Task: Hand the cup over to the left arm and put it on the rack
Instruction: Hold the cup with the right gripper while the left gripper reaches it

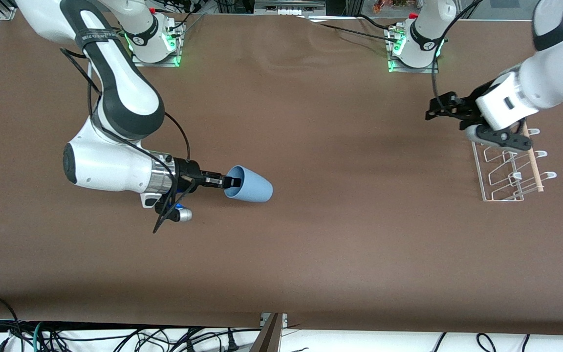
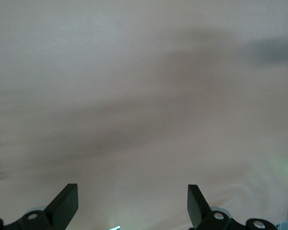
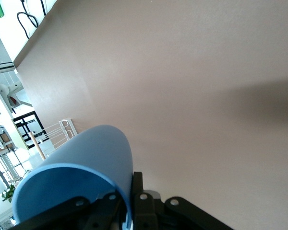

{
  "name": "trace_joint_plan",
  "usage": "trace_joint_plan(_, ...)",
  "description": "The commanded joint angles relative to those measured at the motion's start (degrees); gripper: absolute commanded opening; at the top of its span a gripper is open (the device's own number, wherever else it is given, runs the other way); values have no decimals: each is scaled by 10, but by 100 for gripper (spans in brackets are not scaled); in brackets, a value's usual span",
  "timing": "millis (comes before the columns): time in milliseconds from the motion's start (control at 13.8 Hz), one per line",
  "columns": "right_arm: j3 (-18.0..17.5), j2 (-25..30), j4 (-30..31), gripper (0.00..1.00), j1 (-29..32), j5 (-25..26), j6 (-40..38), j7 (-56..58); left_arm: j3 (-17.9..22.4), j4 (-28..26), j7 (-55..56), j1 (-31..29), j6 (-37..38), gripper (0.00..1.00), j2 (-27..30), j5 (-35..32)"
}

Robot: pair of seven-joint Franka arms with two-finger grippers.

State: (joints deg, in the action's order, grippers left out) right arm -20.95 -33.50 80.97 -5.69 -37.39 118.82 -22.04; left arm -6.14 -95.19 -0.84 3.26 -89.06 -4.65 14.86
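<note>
Right gripper [image 1: 233, 182] jaws pinch the cup [image 1: 251, 185] rim, held sideways.

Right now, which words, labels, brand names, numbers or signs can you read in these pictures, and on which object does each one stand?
Black strap on the right arm: white printing, too blurred to read.
Round marks on the two arm bases: too small to read.
Cup, rack, left gripper, right gripper: no text.
</note>
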Motion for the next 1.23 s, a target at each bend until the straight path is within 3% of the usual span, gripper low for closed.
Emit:
trace_joint_plan(0,-4,-6,-6,0,-18,-11,33,-31,-4,105,-29,25,13,100,-76,9)
trace_joint_plan(217,-4,-6,-6,0,-45,-11,67,-71,-8,207,-93,45,12,100,-155,26)
trace_joint_plan(361,-4,-6,-6,0,-63,-11,90,-97,-9,214,-127,60,4,100,-170,65)
trace_joint_plan(650,-8,-6,-8,0,-74,-11,97,-121,-12,204,-261,87,-107,100,-189,123)
trace_joint_plan(1156,-15,-10,-56,0,-99,-20,98,-205,-12,174,-491,148,-210,100,-207,134)
